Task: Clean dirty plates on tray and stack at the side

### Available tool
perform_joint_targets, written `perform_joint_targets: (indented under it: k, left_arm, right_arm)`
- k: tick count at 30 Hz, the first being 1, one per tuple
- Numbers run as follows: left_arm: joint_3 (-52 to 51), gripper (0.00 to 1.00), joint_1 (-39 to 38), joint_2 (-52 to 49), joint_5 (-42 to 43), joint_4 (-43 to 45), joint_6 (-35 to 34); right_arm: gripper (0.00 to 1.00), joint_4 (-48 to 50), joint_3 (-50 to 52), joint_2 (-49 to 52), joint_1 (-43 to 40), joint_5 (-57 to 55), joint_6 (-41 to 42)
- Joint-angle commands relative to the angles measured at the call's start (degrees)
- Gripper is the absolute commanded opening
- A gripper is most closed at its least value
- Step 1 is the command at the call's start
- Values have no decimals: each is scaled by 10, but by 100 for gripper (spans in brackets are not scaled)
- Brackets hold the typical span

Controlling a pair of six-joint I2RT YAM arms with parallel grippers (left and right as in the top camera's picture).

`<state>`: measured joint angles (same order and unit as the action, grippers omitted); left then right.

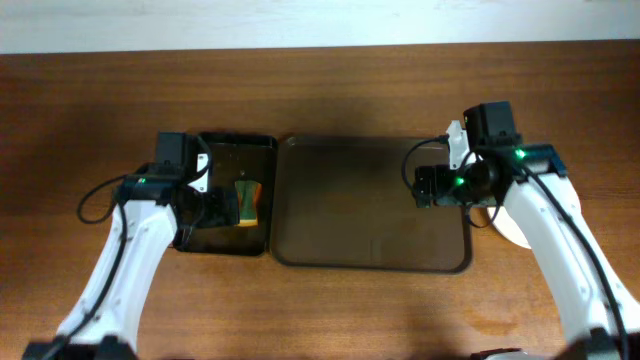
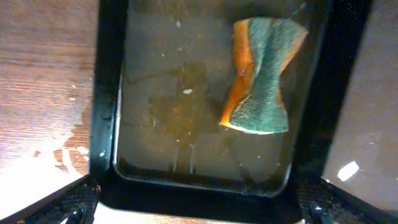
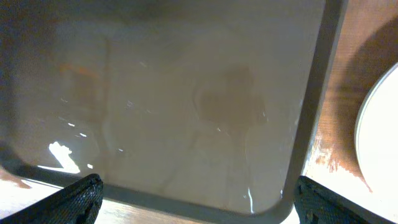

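Observation:
A brown tray lies in the middle of the table, with nothing on it; its wet bare surface fills the right wrist view. A white plate lies on the table right of the tray, mostly hidden by my right arm; its edge shows in the right wrist view. An orange and green sponge lies in a black basin; it also shows in the left wrist view. My left gripper is open and empty over the basin. My right gripper is open and empty over the tray's right end.
The basin has a wet bottom. Wet patches mark the wood left of the basin and between the tray and the plate.

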<state>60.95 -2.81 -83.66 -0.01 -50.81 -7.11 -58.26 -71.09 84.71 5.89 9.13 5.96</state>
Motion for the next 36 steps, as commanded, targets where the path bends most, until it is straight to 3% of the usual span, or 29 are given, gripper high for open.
perform_joint_targets:
  k: [1, 6, 10, 21, 24, 32, 36]
  left_arm:
    - [-57, 100, 1, 120, 7, 20, 4]
    - [-183, 100, 1, 358, 63, 92, 39]
    - [-223, 100, 1, 481, 63, 98, 39]
    - [-223, 100, 1, 486, 63, 96, 39]
    - [-223, 100, 1, 486, 63, 96, 39]
    - [-223, 100, 1, 486, 63, 96, 39]
    - [-223, 100, 1, 486, 63, 96, 39]
  right_arm:
    - [98, 24, 48, -98, 9, -9, 6]
    - [98, 78, 171, -313, 9, -11, 6]
    - [99, 51, 220, -457, 9, -10, 5]
    - [98, 44, 221, -473, 9, -10, 5]
    - [98, 57, 232, -521, 8, -35, 2]
    - [98, 382, 511, -812, 8, -55, -12]
    - [98, 564, 633, -845, 8, -66, -12]
